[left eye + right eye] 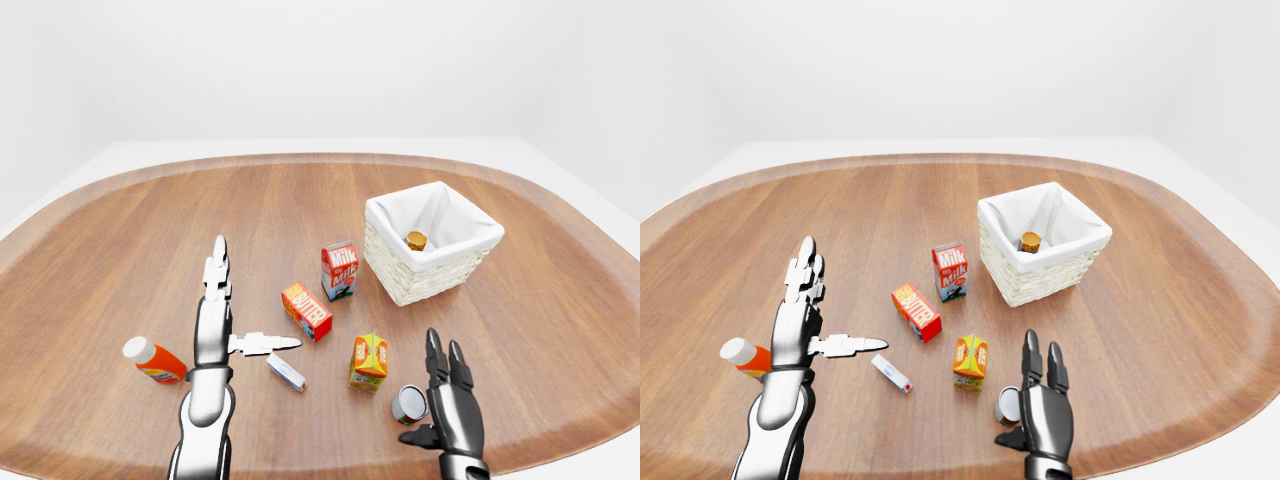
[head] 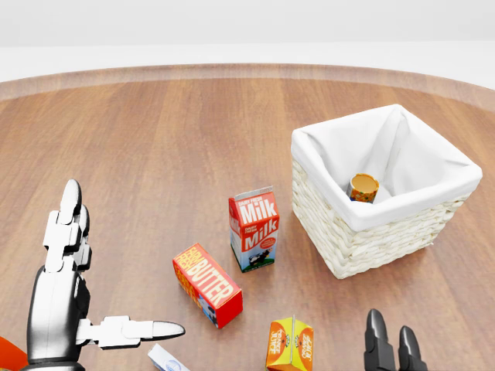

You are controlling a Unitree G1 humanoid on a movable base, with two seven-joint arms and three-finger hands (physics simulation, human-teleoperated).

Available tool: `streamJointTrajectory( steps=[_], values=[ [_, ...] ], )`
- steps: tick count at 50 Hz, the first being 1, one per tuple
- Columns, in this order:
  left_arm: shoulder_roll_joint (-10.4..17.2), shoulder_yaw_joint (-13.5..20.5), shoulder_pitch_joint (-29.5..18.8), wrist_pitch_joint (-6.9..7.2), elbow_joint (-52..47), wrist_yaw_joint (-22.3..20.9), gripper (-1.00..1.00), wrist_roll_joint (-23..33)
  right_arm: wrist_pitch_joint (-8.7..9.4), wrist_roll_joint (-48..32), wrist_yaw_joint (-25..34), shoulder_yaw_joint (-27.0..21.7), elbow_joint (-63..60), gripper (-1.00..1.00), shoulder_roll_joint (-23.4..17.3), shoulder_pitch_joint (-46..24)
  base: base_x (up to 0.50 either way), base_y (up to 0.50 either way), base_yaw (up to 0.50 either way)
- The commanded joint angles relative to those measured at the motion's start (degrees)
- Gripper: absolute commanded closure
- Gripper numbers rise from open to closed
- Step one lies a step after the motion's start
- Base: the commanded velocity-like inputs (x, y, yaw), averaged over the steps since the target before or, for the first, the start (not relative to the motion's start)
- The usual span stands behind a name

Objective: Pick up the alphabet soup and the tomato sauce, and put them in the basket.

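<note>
Two hands hover with fingers spread, holding nothing: the dark right hand [image 1: 452, 398] just beside a small metal can [image 1: 408, 404] lying on the wooden worktop [image 1: 150, 240] (label unreadable); another orange-lidded can [image 2: 363, 186] sits inside the white-lined wicker basket [image 2: 363, 239], silver left hand [image 1: 212, 335] apart

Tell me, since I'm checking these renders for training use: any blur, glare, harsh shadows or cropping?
All three views are sharp, evenly lit, no glare. Left-eye view: only faint soft shadows beside the red-and-white milk carton and white-lined wicker basket. Head view: tighter crop cuts off the black right hand and orange juice carton at the bottom edge. Right-eye view: nearly the same picture, shifted.
</note>
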Motion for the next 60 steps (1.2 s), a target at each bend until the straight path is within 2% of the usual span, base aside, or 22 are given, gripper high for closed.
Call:
streamJointTrajectory(
  steps=[1, 60],
  values=[
    [-0.02, 0.10, 0.05, 0.00, -0.11, 0.03, -1.00, -0.31, 0.00, -0.85, 0.00, 2.07, 0.14, -1.00, -0.61, -0.18, 0.00, 0.00, 0.00],
    [-0.02, 0.10, 0.06, 0.00, -0.11, 0.02, -1.00, -0.32, 0.00, -6.83, 0.00, 5.48, 12.96, -1.00, -2.26, -5.36, 0.00, 0.00, 0.00]
  ],
)
